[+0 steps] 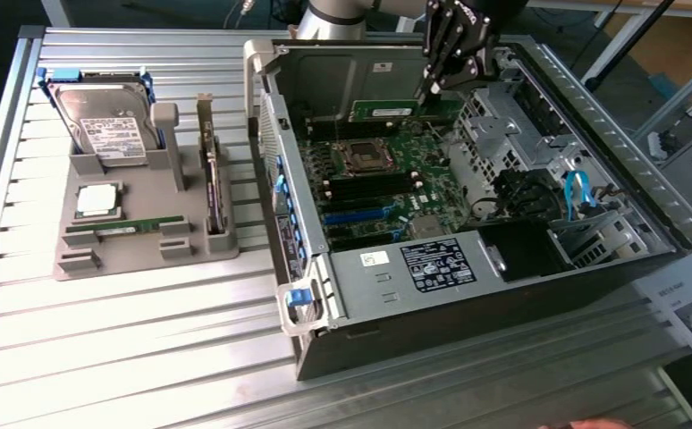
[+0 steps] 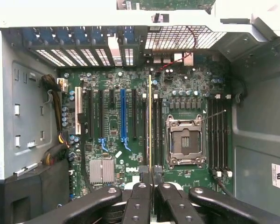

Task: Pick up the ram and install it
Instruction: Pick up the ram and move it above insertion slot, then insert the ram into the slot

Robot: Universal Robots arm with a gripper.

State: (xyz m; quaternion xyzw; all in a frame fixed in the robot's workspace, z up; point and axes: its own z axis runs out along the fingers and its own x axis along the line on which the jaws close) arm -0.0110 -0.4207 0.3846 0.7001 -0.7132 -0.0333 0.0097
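Green ram (image 1: 384, 110) with a pale label, matte black gripper (image 1: 435, 88), darker green motherboard (image 1: 382, 183) speckled with small parts, one bright blue slot (image 2: 122, 116) among black ones (it jumps out), plain grey holder (image 1: 120, 255), silver ribbed table (image 1: 143, 349), light-blue cable (image 1: 577, 192).

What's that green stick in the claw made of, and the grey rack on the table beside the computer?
The ram looks like rigid green circuit board with a pale label, probably fibreglass laminate. The grey rack looks like matte plastic: uniform colour, no shine, blocky slots.
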